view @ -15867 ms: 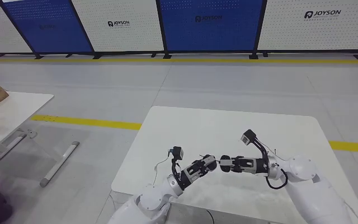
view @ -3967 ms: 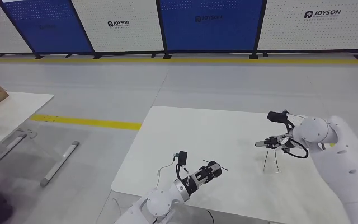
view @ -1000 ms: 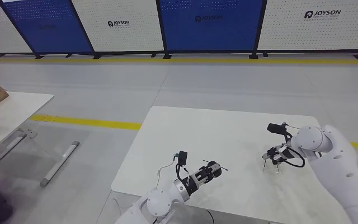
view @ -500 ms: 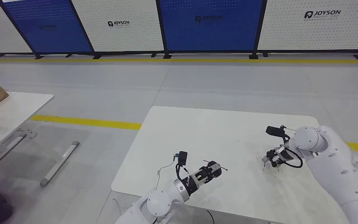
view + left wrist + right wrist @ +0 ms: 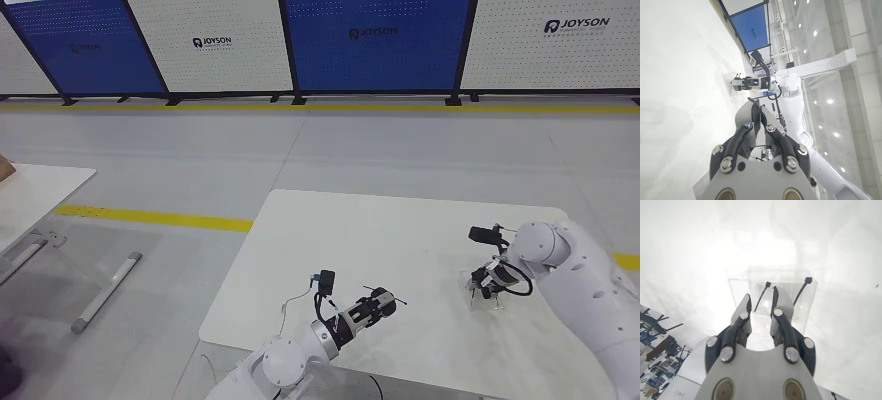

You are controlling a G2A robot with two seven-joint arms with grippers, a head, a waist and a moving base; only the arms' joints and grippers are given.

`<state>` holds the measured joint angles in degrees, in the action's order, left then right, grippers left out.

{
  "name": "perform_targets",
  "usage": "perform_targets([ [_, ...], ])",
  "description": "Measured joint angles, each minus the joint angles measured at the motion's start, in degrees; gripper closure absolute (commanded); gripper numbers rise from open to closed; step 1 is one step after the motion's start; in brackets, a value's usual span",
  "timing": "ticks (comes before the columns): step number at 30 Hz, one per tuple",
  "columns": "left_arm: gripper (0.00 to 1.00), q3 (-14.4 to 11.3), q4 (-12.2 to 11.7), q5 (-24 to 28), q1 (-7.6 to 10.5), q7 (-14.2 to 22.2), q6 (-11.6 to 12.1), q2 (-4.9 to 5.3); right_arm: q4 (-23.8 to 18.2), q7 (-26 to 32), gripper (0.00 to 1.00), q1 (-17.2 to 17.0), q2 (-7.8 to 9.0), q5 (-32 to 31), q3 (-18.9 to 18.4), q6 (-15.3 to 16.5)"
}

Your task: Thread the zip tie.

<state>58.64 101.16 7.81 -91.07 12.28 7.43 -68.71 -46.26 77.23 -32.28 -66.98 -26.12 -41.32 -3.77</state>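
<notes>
**A:** White table (image 5: 400, 230), the largest thing here. On its right side stands a clear plastic stand (image 5: 810, 306). What does it hold?

**B:** Two black ties, heads up and leaning. The right gripper (image 5: 761, 291) is spread, with one finger on either side of the first zip tie (image 5: 765, 290). As far as I can tell, it isn't touching it. The second zip tie (image 5: 803, 289) stands just beside, outside the fingers.

**A:** And the left gripper (image 5: 757, 106)?

**B:** It is at the near edge, about the middle of the table, well apart from the stand. Its fingers are pressed together on a thin black strip (image 5: 400, 298), probably another tie.

**A:** How will a tie handle?

**B:** Light, springy, slick nylon, I'd judge, and the tail will flex and twist. Pinch the flat faces just under the head, where it's stiffest.

**A:** Which view helps?

**B:** From above, the stand is a faint glint, while the right wrist view separates both ties. The left wrist view gives the right gripper side-on at the stand.
</notes>
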Motion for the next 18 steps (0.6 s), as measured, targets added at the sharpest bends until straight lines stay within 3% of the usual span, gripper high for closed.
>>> perform_targets([
  [5, 1.00, 0.00, 0.00, 0.00, 0.00, 0.00, 0.00, 0.00, 3.09, -0.39, 0.80, 1.34, -1.20, 0.28, 1.17, 0.58],
  [10, 1.00, 0.00, 0.00, 0.00, 0.00, 0.00, 0.00, 0.00, 5.93, -0.54, 1.00, 2.56, -2.28, 0.61, 2.00, 1.46],
  [18, 1.00, 0.00, 0.00, 0.00, 0.00, 0.00, 0.00, 0.00, 8.94, -0.50, 1.00, 3.82, -3.31, 1.08, 2.46, 3.78],
])
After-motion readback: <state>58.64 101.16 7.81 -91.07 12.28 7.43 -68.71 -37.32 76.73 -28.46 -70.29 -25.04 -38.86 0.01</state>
